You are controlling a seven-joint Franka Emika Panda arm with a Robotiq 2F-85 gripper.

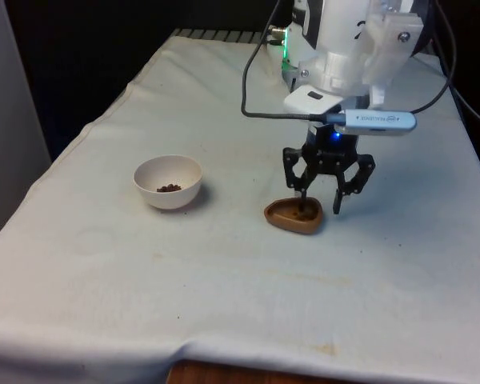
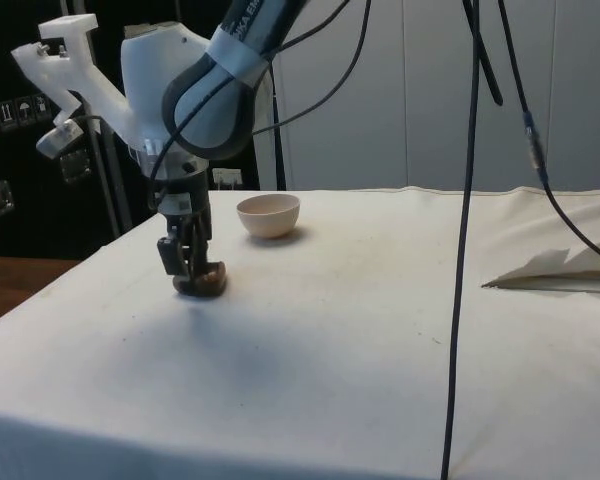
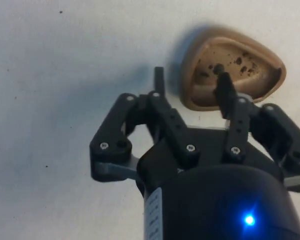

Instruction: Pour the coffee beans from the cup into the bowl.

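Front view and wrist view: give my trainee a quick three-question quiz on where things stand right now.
1. True or false: the white bowl already holds some coffee beans.
2. How does the gripper straddle the brown cup? A) both fingers outside it B) one finger inside, one outside C) both inside
3. On which side of the front view does the bowl stand relative to the cup?

Key: 1 true; 2 B; 3 the front view's left.
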